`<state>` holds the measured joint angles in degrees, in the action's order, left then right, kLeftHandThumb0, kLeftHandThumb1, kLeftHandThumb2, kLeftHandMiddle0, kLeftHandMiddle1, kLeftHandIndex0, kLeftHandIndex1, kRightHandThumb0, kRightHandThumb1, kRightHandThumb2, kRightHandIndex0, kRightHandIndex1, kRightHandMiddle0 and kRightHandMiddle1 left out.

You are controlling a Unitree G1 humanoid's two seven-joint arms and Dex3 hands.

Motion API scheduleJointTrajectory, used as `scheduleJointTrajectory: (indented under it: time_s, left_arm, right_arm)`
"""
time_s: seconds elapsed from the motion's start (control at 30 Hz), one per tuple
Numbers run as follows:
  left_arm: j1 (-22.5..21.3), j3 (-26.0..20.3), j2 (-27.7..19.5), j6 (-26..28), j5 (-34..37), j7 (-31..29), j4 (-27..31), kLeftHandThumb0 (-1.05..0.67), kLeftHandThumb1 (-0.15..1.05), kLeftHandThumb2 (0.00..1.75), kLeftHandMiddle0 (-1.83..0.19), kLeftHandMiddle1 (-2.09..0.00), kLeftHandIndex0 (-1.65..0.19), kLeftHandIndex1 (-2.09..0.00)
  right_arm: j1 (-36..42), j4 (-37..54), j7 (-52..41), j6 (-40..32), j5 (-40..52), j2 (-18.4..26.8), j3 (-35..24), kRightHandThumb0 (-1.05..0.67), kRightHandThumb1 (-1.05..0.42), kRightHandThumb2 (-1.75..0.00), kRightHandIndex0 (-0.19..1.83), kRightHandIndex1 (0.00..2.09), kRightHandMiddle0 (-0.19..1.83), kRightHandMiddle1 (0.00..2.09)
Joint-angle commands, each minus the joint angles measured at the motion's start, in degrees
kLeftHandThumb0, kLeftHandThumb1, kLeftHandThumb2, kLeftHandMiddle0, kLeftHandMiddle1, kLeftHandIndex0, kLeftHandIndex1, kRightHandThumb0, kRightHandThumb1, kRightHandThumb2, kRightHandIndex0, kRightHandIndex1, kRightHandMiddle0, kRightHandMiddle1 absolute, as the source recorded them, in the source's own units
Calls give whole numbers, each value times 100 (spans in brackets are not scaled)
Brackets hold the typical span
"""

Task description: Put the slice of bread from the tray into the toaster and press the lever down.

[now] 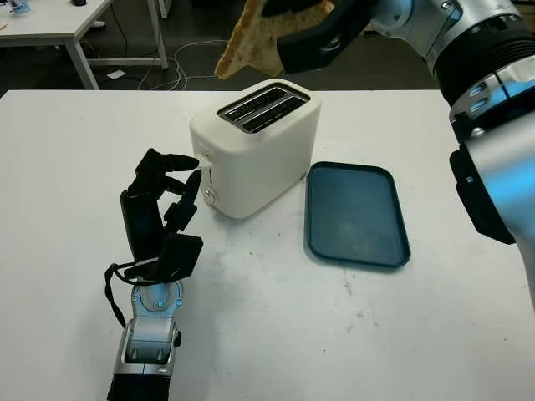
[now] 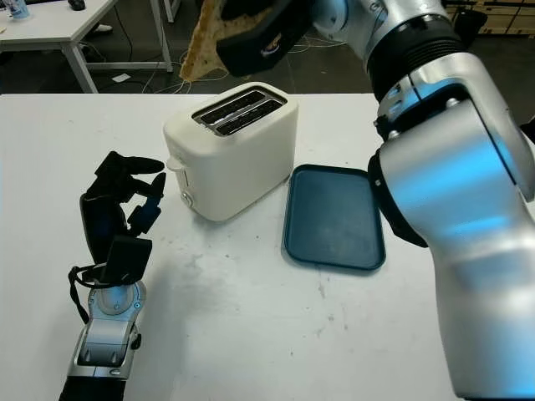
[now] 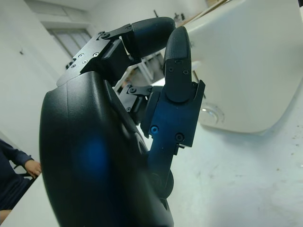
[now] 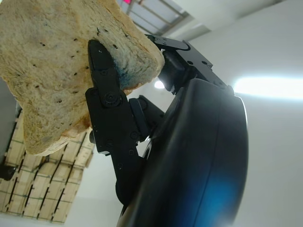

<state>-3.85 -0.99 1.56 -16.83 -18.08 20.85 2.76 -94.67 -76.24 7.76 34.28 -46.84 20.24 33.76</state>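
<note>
Left eye view: the right hand [image 1: 322,38] holds the slice of bread [image 1: 255,38] high in the air, above the far side of the white toaster [image 1: 255,146]. The bread hangs tilted, its long side running up and down, one corner pointing down toward the table's far left. The blue tray [image 1: 355,213] sits bare just beside the toaster, toward the table's right edge.

Right eye view: the left hand [image 2: 125,205] waits near the toaster's lever [image 2: 175,164], fingers curled, holding nothing.

Left wrist view: the toaster's knob [image 3: 210,113] is close by.

Right wrist view: fingers [image 4: 106,90] pinch the soft bread. It could bend, or its corner could catch a slot's edge, because it hangs tilted.
</note>
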Motion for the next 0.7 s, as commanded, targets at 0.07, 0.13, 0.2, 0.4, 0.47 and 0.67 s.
scheduleJointTrajectory:
  time_s: [0.07, 0.13, 0.2, 0.4, 0.47, 0.67]
  left_arm:
    - [51, 6, 11, 26, -66, 47, 36, -49, 92, 35, -64, -160, -56, -121]
    - [43, 12, 6, 17, -91, 53, 29, -48, 92, 35, -64, -160, -56, -121]
    - [31, 18, 2, 9, -99, 51, 13, -48, 92, 36, -64, -160, -56, -121]
    - [26, 22, 37, 37, -4, 17, 14, -49, 92, 35, -63, -160, -56, -121]
    - [24, 27, 40, 41, -22, 30, 16, -49, 92, 34, -63, -159, -56, -121]
    - [19, 38, 30, 7, -63, 47, 9, -49, 92, 35, -63, -158, -56, -120]
  right_arm:
    - [224, -53, 116, -110, -158, 32, 154, -49, -92, -16, 113, 175, 92, 175]
    - [276, -64, 62, -113, -115, 53, 135, -48, -92, -14, 113, 175, 93, 175]
    - [301, -60, 74, -73, -111, 102, 141, -46, -92, -12, 113, 175, 93, 175]
    - [323, -57, 19, -111, -88, 192, 120, -45, -92, -11, 114, 175, 94, 175]
    - [336, -61, -38, -100, -68, 214, 107, -44, -92, -12, 113, 175, 93, 175]
    - [450, -68, -25, -55, -112, 241, 147, -45, -92, -14, 113, 175, 92, 175]
